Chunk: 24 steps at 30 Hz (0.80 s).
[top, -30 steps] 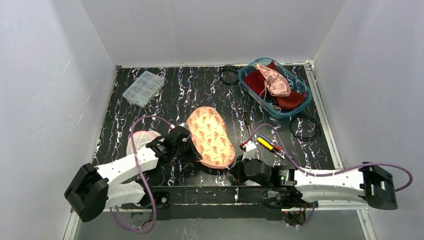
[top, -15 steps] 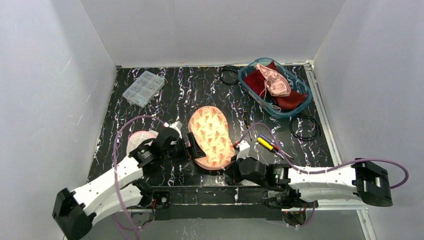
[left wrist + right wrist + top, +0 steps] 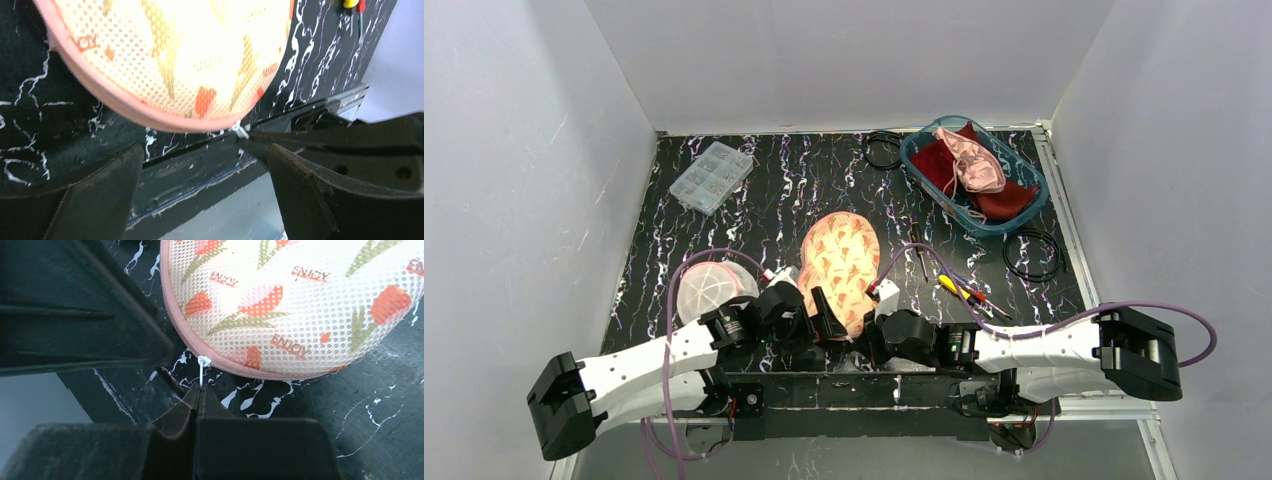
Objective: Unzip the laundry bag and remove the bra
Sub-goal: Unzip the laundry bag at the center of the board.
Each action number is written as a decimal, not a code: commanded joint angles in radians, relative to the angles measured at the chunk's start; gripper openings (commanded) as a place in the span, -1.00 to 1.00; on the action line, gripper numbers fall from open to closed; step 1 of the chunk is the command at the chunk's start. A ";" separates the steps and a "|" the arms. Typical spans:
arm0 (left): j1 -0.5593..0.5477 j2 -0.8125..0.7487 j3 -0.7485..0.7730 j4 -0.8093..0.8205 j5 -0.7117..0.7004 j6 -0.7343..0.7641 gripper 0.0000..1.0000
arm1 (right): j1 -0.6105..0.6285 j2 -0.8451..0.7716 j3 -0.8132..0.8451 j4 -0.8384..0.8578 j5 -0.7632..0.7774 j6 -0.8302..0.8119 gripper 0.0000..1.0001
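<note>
The laundry bag [image 3: 842, 265] is an oval mesh pouch with a tulip print and a pink zipper rim, lying near the table's front edge. It looks zipped all round its near end [image 3: 300, 305]. My right gripper [image 3: 200, 390] is shut on the bag's white zipper pull [image 3: 202, 367], at that near end. My left gripper [image 3: 204, 155] stands open just left of that end [image 3: 170, 55], and nothing sits between its fingers. In the top view the left gripper [image 3: 816, 318] and right gripper [image 3: 872, 335] flank the bag's tip. The bra is hidden.
A round pink-rimmed mesh pouch [image 3: 712, 290] lies behind the left arm. A clear parts box [image 3: 711, 176] sits at the back left. A blue bin [image 3: 1025, 206] holds red and pink cloth. Screwdrivers [image 3: 959, 288] and black cable rings [image 3: 1033, 255] lie to the right.
My left gripper has opened, letting go of the bag's left edge, and moved toward its near end. The right gripper has shifted left with the pull, and the bag's near end swung left.
</note>
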 commanded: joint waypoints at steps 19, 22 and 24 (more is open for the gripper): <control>0.077 0.130 0.019 -0.029 -0.173 -0.153 -0.64 | 0.011 -0.041 0.046 0.046 -0.046 -0.011 -0.97; 0.090 0.120 0.016 -0.047 -0.179 -0.155 -0.90 | 0.010 -0.068 0.040 0.015 -0.030 -0.012 -0.97; 0.098 0.110 0.011 -0.054 -0.179 -0.155 -1.00 | 0.010 -0.089 0.034 -0.005 -0.019 -0.012 -0.97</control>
